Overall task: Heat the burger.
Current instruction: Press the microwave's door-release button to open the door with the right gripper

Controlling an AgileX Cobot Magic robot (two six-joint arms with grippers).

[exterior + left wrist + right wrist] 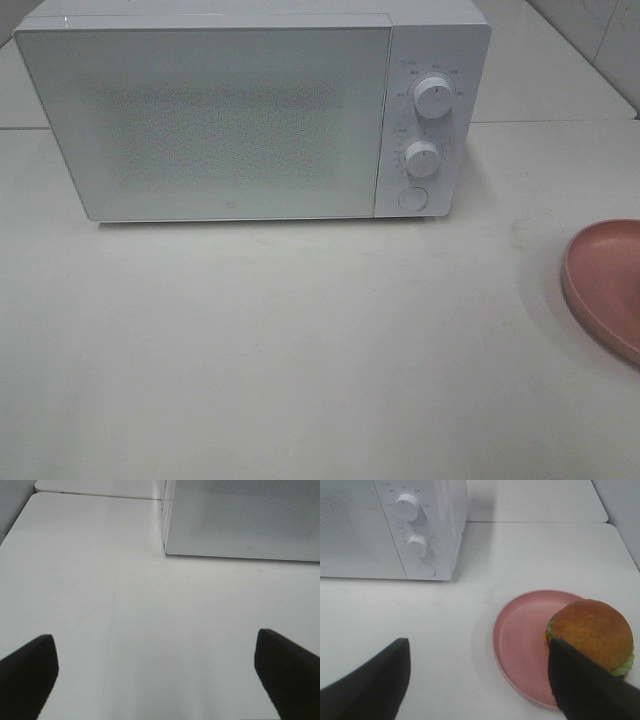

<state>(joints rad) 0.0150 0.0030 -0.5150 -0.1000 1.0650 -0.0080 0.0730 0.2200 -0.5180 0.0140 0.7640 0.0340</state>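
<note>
The burger (pixel 592 630), with its orange-brown bun and green lettuce edge, sits on the right side of a pink plate (pixel 520 635). It shows only in the right wrist view. My right gripper (pixel 479 642) is open above the table; one dark finger (pixel 585 685) overlaps the burger's near edge, and nothing lies between the fingers. My left gripper (pixel 154 637) is open wide over bare table near the front corner of the white microwave (pixel 240 520). The microwave (pixel 220 110) has its door closed. Neither gripper shows in the exterior high view.
The microwave's panel carries two knobs (pixel 433 95) (pixel 422 158) and a round button (pixel 411 198). The pink plate (pixel 610 285) pokes in at the right edge of the table. A seam between table tops runs behind the microwave.
</note>
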